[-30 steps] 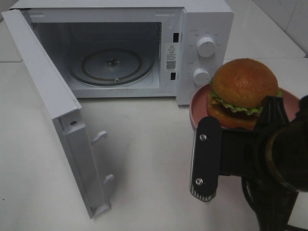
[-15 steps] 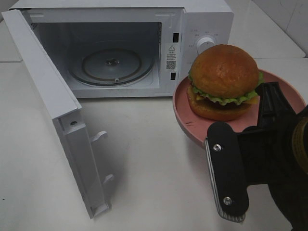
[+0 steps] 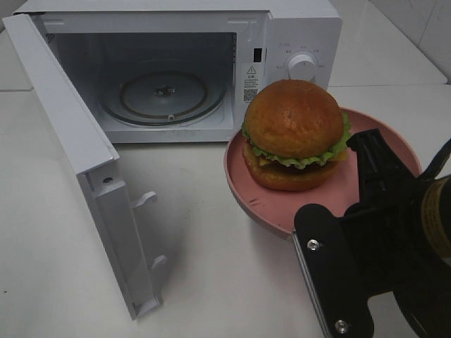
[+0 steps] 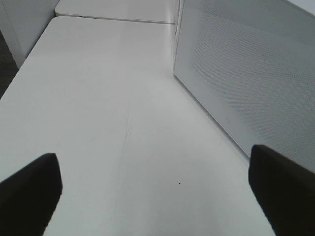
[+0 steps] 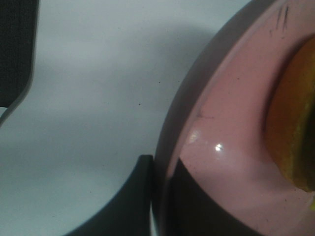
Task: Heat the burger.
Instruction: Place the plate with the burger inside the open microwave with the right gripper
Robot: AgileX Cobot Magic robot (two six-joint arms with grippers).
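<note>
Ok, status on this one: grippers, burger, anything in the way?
Left gripper open over table. Right gripper shut on pink plate rim. Burger upright on plate, outside microwave. Door open, nothing blocking cavity.

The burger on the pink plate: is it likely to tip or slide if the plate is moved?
It may tip: the burger is tall and apparently loose on the plate. It could slide too, as the plate looks smooth and glossy. The right claw pinches only the rim, so the plate might tilt.
</note>
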